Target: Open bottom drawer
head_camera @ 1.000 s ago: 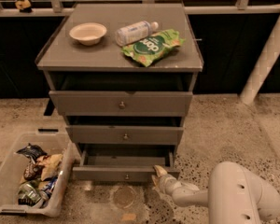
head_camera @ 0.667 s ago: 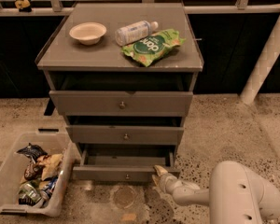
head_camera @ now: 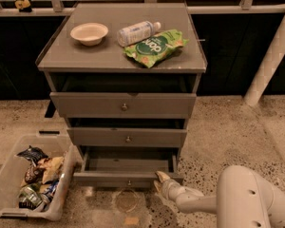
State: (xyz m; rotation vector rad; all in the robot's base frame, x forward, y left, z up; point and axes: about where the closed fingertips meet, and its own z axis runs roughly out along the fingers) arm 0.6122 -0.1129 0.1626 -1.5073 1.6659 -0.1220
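Almost nothing has moved since the earlier frame: the bottom drawer (head_camera: 128, 178) stays pulled out at 6 o'clock of the cabinet (head_camera: 85, 56), its grey box exposed, with the end effector (head_camera: 161, 180) at the panel's 3 o'clock end, clenched or released I cannot tell, so the opening looks essentially done.

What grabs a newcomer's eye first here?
The grey cabinet mid-frame, with its bottom drawer pulled out. The gripper sits low at that drawer front's right end, on a white arm from the bottom right. A bin of snack packets stands at lower left.
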